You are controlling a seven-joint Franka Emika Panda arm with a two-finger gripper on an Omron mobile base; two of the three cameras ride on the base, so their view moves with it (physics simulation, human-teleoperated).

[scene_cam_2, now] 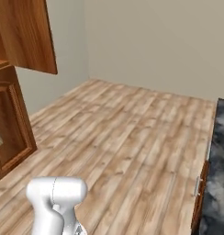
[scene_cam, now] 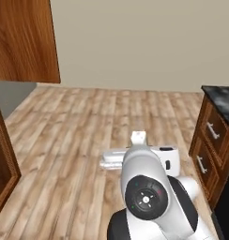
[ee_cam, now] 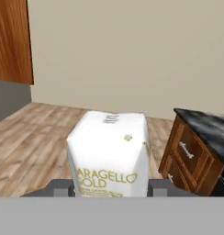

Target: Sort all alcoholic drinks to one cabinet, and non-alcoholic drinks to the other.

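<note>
We are looking at a white carton (ee_cam: 110, 153) sitting between the gripper's (ee_cam: 111, 187) dark matt fingertips, its faces smooth like coated paper and printed in yellow-green. Beyond it, the plank floor (scene_cam: 88, 122) is showing pale, faintly sheened wood grain. Off to its right, a drawer unit (ee_cam: 187, 158) is showing glossy reddish-brown wood, metallic handles and a polished black marbled top.
</note>
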